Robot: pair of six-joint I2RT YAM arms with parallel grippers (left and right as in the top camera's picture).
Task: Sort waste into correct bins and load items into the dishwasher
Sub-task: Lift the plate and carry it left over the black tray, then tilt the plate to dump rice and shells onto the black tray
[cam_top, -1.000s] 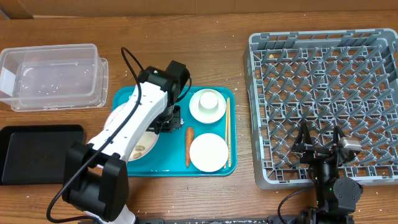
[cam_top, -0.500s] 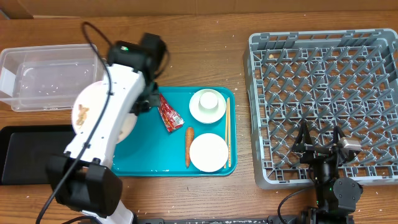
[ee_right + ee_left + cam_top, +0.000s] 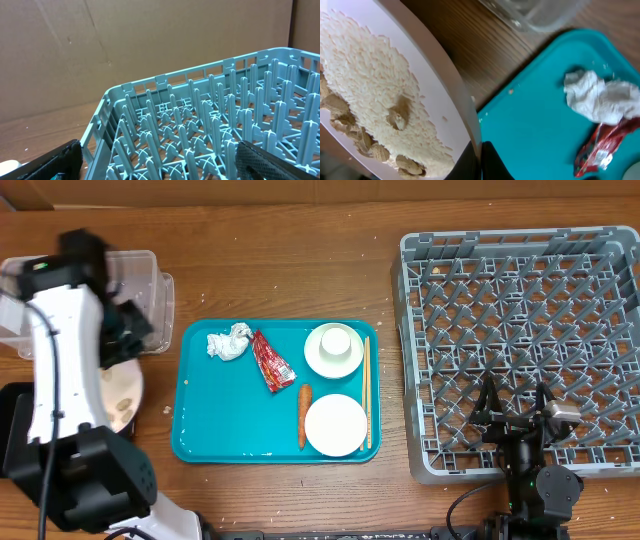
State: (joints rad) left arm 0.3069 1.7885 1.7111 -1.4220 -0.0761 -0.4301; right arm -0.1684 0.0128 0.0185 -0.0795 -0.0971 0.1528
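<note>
My left gripper (image 3: 124, 348) is shut on the rim of the large pale plate (image 3: 122, 396), held tilted left of the teal tray, between the clear tub (image 3: 140, 280) and the black tray (image 3: 14, 430). In the left wrist view the fingers (image 3: 480, 161) pinch the plate (image 3: 432, 75), which carries rice and peanut scraps (image 3: 370, 100). The tissue (image 3: 228, 342), red wrapper (image 3: 272, 362), carrot (image 3: 304, 412), cup in a bowl (image 3: 334, 348), second bowl (image 3: 335, 424) and chopsticks (image 3: 367, 390) lie on the teal tray. My right gripper (image 3: 515, 416) is open over the grey rack (image 3: 530, 300).
The teal tray (image 3: 215, 435) sits mid-table. The left wrist view shows its corner (image 3: 545, 125), the tissue (image 3: 600, 97), the wrapper (image 3: 597, 150) and the tub's edge (image 3: 540, 12). The right wrist view shows rack pegs (image 3: 200, 125) between open fingers (image 3: 160, 165).
My left arm has carried the plate off the teal tray and leftward to just below the tub. The tissue and wrapper it covered now show. The right arm has not moved.
</note>
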